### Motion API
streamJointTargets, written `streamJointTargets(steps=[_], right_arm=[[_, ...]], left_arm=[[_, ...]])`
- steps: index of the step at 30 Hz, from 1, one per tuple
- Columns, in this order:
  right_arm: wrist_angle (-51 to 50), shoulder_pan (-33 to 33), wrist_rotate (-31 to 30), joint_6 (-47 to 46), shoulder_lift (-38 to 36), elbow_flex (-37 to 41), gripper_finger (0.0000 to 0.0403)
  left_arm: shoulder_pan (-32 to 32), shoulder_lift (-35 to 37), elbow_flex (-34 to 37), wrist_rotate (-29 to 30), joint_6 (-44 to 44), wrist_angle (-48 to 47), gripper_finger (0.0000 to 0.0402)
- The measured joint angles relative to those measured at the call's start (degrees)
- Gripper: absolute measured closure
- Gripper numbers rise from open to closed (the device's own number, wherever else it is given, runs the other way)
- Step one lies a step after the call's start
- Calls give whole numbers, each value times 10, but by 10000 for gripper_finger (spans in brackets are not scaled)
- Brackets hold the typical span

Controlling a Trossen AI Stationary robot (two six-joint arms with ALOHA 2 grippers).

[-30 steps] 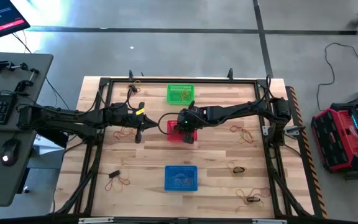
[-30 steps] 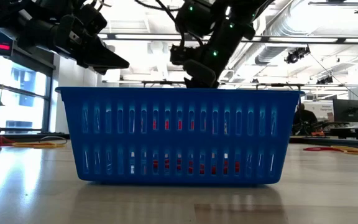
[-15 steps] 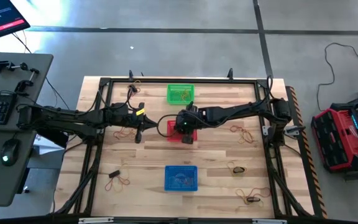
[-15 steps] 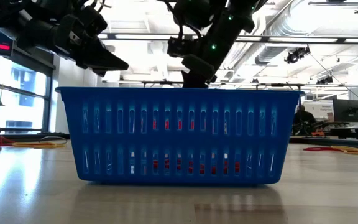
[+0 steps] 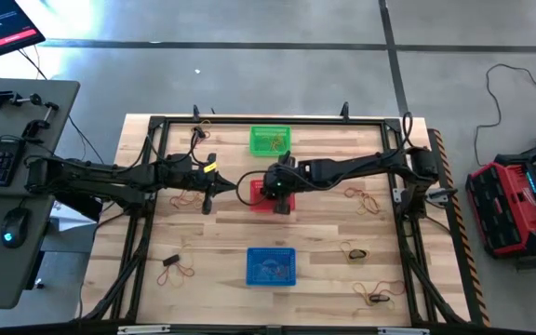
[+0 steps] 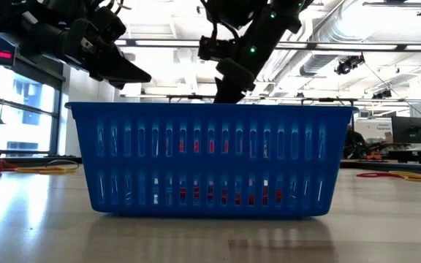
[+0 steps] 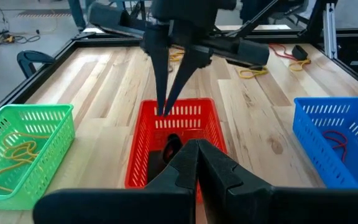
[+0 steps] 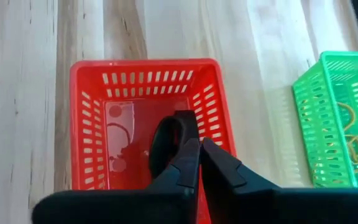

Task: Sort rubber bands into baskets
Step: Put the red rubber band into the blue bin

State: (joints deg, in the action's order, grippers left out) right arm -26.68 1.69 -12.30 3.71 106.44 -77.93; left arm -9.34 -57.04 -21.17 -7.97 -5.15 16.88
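Three mesh baskets stand in a row down the table's middle: green (image 5: 270, 140) far, red (image 5: 260, 193) in the middle, blue (image 5: 271, 265) near. The green one holds yellow rubber bands (image 8: 347, 134), the blue one red bands (image 7: 337, 138). My right gripper (image 8: 197, 144) is shut over the red basket (image 8: 82, 124), with nothing at its fingertips. It points down into the basket, as the left wrist view (image 7: 165, 112) shows. My left gripper (image 7: 197, 146) is shut and empty, hovering just left of the red basket (image 7: 143, 155). My right gripper holds nothing between its two fingertips. The fingers come from above, pointing down into the red basket. A black thing lies below them inside the basket.
Loose bands lie on the wood at the right (image 5: 363, 198), near right (image 5: 354, 251) (image 5: 377, 296), near left (image 5: 177, 270) and under the left arm (image 5: 186, 198). A black frame rail (image 5: 156, 121) runs around the table.
My right gripper has risen a little over the red basket. It has just closed.
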Motion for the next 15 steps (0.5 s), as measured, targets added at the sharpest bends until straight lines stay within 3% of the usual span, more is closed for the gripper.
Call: streamJointTargets(steps=[15], right_arm=[[56, -17, -23, 1, -19, 0, 403]], left_arm=[[0, 0, 0, 0, -2, -4, 401]])
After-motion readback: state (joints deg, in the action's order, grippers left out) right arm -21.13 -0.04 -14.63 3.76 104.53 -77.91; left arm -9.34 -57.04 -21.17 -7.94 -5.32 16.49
